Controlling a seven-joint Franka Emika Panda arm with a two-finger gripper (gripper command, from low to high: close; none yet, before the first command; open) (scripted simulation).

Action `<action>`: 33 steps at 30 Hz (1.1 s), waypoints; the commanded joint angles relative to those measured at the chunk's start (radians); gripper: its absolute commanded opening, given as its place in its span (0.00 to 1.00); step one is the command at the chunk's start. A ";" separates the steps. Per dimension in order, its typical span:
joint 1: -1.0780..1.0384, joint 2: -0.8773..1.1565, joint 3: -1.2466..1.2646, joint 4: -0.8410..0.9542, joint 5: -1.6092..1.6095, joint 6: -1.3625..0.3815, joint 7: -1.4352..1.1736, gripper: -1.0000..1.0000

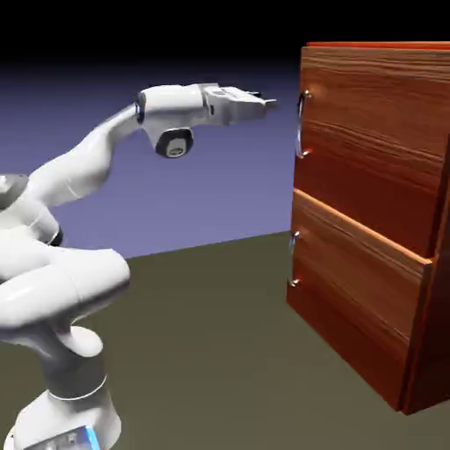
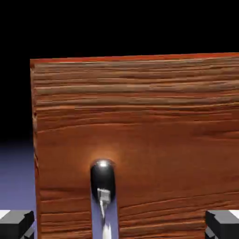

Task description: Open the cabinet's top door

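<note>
Blue-violet backdrop frames the gripper [image 1: 264, 101], fingers spread wide, levelled at the top door's [image 1: 378, 141] handle [image 1: 301, 123] (not yet touching), evidently lining up to straddle it on the cabinet [image 1: 369, 290].

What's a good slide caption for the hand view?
Open gripper facing the top door, its silver handle centred between the fingertips.

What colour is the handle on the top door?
Shiny silver metal; the handle on the top door shows best in the hand view.
</note>
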 commanded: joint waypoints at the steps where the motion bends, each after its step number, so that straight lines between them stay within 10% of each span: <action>1: -0.026 -0.023 0.023 0.011 0.044 -0.009 -0.013 0.50; 9: -0.201 -0.028 0.063 0.164 0.148 -0.015 -0.034 0.50; 10: -0.201 -0.028 0.063 0.164 0.148 -0.015 -0.034 0.00; 33: 0.245 -0.043 -0.331 -0.599 0.232 -0.798 -0.586 0.00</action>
